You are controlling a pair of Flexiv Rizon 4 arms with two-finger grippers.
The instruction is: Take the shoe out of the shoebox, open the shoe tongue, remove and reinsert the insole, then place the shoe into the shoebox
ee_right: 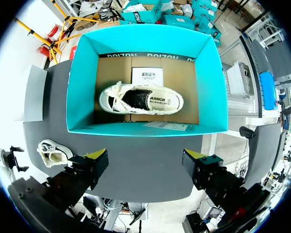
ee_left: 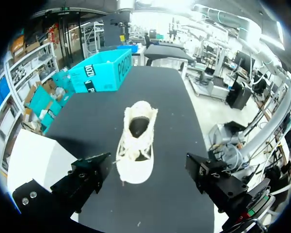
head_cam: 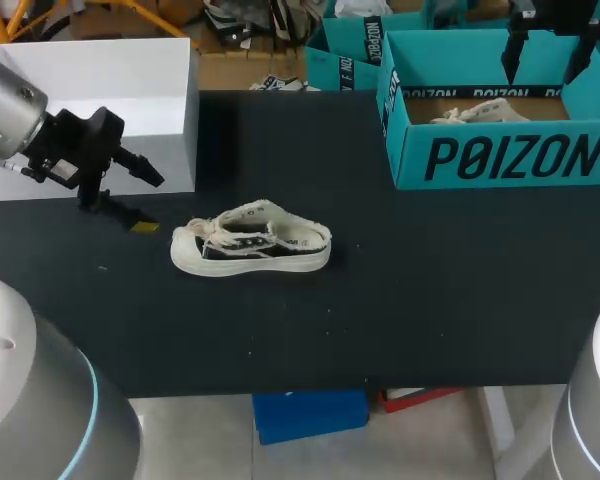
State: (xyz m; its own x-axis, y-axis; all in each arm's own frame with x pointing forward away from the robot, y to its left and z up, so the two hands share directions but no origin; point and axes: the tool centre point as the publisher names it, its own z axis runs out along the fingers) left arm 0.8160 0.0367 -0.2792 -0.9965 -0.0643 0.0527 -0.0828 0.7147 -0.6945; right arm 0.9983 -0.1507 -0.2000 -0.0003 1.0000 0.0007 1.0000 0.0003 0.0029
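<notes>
A cream canvas shoe [head_cam: 252, 241] with a dark inside lies on its sole on the black table, left of the middle. My left gripper [head_cam: 152, 203] hangs just left of it, open. In the left wrist view the shoe [ee_left: 137, 141] sits ahead of the left gripper [ee_left: 148, 165], toe towards it, untouched by the fingers. The teal shoebox [head_cam: 505, 155] stands open at the back right with a second cream shoe [ee_right: 140, 99] lying in it. My right gripper [head_cam: 550, 55] hovers above that box, open and empty; the right wrist view shows the right gripper [ee_right: 144, 162] looking down into the shoebox [ee_right: 82, 87].
A white box [head_cam: 110, 100] stands at the back left, close behind my left arm. A printed paper card [ee_right: 147, 75] lies on the shoebox's cardboard floor. Bare black tabletop [head_cam: 430, 280] stretches between the shoe and the shoebox and along the front edge.
</notes>
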